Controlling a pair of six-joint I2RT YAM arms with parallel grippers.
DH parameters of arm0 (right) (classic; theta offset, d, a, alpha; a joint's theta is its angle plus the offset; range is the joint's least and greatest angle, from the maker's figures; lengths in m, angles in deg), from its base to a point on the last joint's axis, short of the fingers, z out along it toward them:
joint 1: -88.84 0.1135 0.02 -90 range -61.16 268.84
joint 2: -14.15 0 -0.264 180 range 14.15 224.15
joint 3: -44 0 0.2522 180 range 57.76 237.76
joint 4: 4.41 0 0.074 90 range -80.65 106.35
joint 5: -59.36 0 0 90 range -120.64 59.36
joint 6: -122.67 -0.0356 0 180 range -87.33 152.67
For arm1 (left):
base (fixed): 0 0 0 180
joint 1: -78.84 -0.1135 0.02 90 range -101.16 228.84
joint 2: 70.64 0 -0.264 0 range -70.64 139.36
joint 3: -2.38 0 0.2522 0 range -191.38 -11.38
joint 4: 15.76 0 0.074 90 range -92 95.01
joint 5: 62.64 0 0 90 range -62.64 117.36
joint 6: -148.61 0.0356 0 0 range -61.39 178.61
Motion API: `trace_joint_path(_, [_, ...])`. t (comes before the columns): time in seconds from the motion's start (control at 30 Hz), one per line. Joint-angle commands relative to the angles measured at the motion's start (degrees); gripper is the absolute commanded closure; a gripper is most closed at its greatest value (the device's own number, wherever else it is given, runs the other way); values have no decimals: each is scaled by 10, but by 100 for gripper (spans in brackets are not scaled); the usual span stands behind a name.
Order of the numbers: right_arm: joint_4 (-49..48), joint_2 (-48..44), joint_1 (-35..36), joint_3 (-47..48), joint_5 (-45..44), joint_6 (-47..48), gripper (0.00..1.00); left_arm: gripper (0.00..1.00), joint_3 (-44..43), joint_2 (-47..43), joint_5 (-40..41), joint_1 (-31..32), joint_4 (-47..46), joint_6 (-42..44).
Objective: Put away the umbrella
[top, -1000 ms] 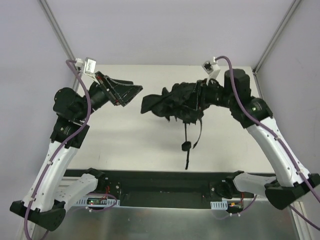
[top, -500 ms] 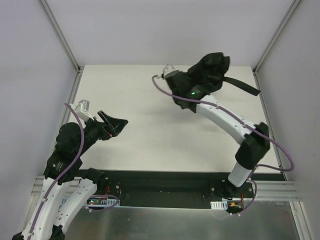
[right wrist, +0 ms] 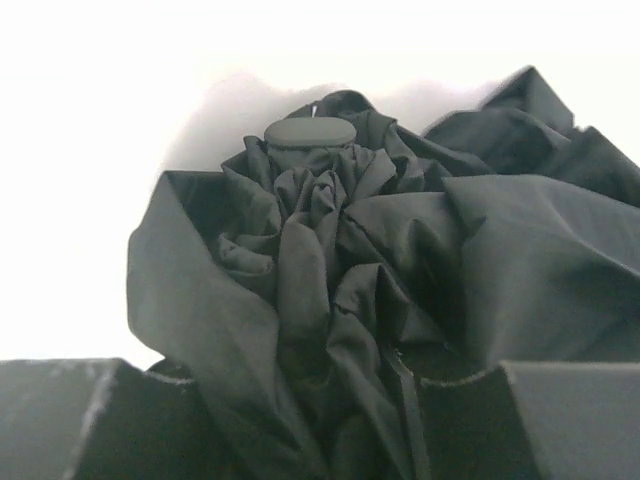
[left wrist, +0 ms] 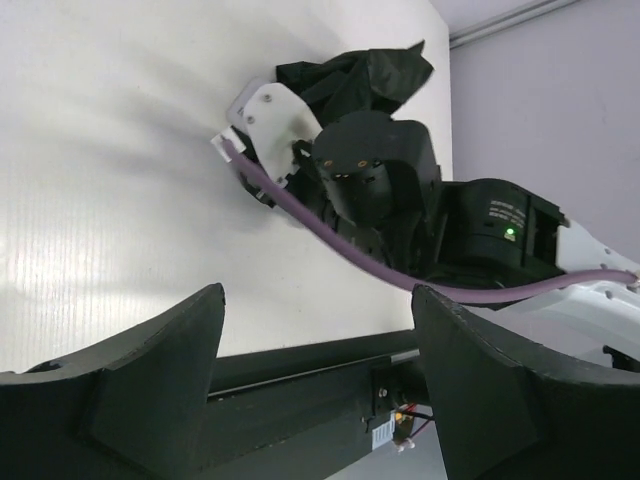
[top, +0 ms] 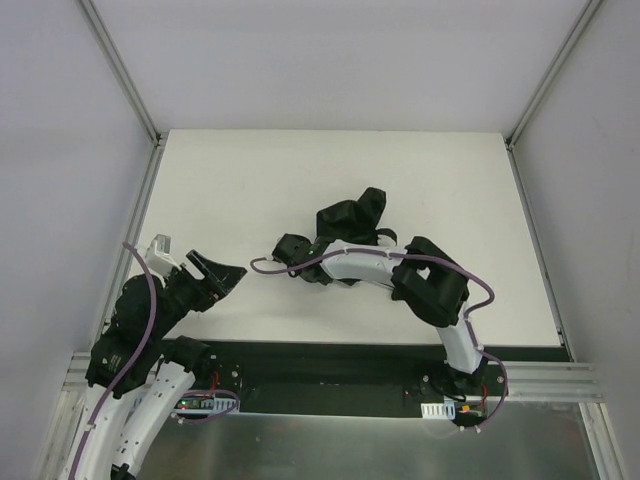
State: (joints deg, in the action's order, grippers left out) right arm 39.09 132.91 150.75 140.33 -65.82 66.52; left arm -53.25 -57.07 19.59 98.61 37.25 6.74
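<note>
The umbrella (top: pixel 356 211) is a crumpled bundle of black fabric near the middle of the white table (top: pixel 230 180). My right gripper (top: pixel 336 226) is shut on it. In the right wrist view the bunched canopy (right wrist: pixel 330 250) fills the gap between the fingers (right wrist: pixel 60 410), and its round end cap (right wrist: pixel 309 131) points away. The handle and shaft are hidden. My left gripper (top: pixel 218 272) stands open and empty near the table's front left. In the left wrist view (left wrist: pixel 315 330) it faces the right wrist, with the umbrella (left wrist: pixel 365 75) behind.
A black rail (top: pixel 330 360) runs along the near edge of the table. Pale walls with metal corner posts (top: pixel 120 75) close in the left, right and back. The right arm's folded elbow (top: pixel 432 288) hangs over the front right of the table.
The right arm has come down almost straight to the table, carrying the umbrella and folding its elbow. The left gripper has drawn back toward the near left edge.
</note>
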Motion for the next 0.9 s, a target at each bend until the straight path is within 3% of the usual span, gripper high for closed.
trace_joint_path(0.0, [97,-18,-24,-8,259,-85,100,27,12,7,6,-4,11,-45])
trace_joint_path(0.1, [111,-3,-36,-16,388,-104,100,28,11,24,-7,-4,11,-69])
trace_joint_path(0.3, [83,10,-61,-40,476,-133,100,29,18,70,-44,-3,8,-139])
trace_joint_path(0.57, [95,-48,-76,-27,476,-171,98,19,59,100,-73,-4,-61,-184])
trace_joint_path(0.77, [74,-85,-78,-16,481,-207,94,9,146,150,-134,-3,-188,-276])
trace_joint_path(0.8, [67,-77,-78,-18,481,-207,92,10,162,159,-136,-3,-207,-294])
trace_joint_path(0.87, [61,-58,-79,-19,481,-203,78,11,180,178,-130,-3,-237,-322])
